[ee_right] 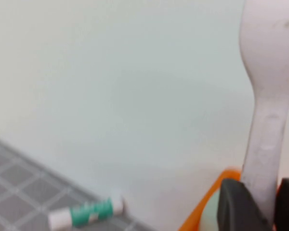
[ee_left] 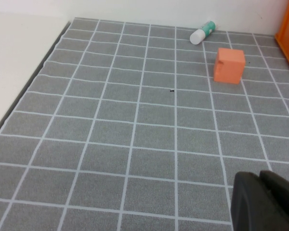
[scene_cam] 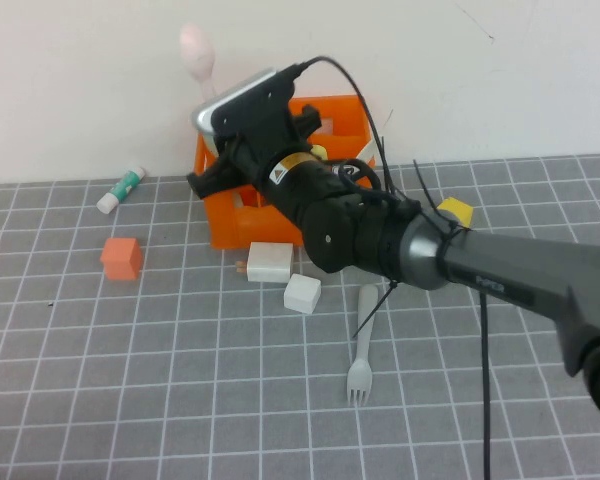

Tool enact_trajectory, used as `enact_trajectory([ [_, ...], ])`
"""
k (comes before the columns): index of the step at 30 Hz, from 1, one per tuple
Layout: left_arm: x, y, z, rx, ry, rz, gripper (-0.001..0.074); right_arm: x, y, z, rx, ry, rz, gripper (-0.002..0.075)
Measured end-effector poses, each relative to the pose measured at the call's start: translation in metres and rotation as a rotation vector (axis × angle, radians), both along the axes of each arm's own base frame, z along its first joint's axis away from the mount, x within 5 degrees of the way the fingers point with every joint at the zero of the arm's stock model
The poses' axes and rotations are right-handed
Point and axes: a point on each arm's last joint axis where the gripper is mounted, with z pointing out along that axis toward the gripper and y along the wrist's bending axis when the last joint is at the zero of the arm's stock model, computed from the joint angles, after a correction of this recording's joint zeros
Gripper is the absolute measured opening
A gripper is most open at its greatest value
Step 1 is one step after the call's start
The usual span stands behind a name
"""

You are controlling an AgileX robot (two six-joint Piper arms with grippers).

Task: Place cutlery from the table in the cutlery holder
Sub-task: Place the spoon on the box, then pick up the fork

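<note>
- Grey fork [scene_cam: 360,352] lies nearest on the table [scene_cam: 130,400], tines toward the robot, not yet collected; it looks like the next piece to fetch.
- Two white blocks [scene_cam: 285,278] sit just in front of the orange holder [scene_cam: 242,212], and a small orange cube [scene_cam: 121,257] lies to its left; none of them belongs in the holder.
- Left hand [ee_left: 265,204] is parked low over bare table at the robot's left, clenched on nothing.
- Right hand [ee_right: 255,202] hovers over the holder's left rear part, grasping the pink spoon [scene_cam: 197,55] by its handle, bowl up.
- To finish well, I would keep the spoon upright, centre the handle over a compartment, lower it inside the walls, and only then let go.
- A yellow piece [scene_cam: 456,211] shows just behind the right arm; a white-and-green tube [scene_cam: 120,189] lies by the wall.
</note>
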Motion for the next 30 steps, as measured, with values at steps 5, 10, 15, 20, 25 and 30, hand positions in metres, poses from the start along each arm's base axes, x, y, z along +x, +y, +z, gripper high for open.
enact_trajectory([
  [5, 0.0, 0.0, 0.0, -0.004, 0.0, 0.001, -0.0001, 0.003, 0.0, -0.011, -0.066, 0.04, 0.02, 0.022],
  [10, 0.0, 0.0, 0.0, -0.002, 0.0, 0.001, -0.0001, 0.004, -0.001, -0.012, -0.115, 0.058, 0.037, 0.0253],
  [15, 0.0, 0.0, 0.0, -0.002, 0.0, 0.001, -0.0001, -0.004, -0.005, 0.008, -0.179, 0.147, 0.099, 0.0255],
  [20, 0.0, 0.0, 0.0, -0.002, 0.0, 0.001, -0.0001, -0.032, -0.016, 0.058, -0.316, 0.278, 0.221, 0.0256],
  [25, 0.0, 0.0, 0.0, -0.002, 0.0, 0.001, -0.0001, -0.065, -0.04, 0.079, -0.619, 0.455, 0.326, 0.0256],
  [30, 0.0, 0.0, 0.0, -0.002, 0.0, 0.001, -0.0001, -0.09, -0.062, 0.064, -0.787, 0.816, 0.326, 0.0256],
])
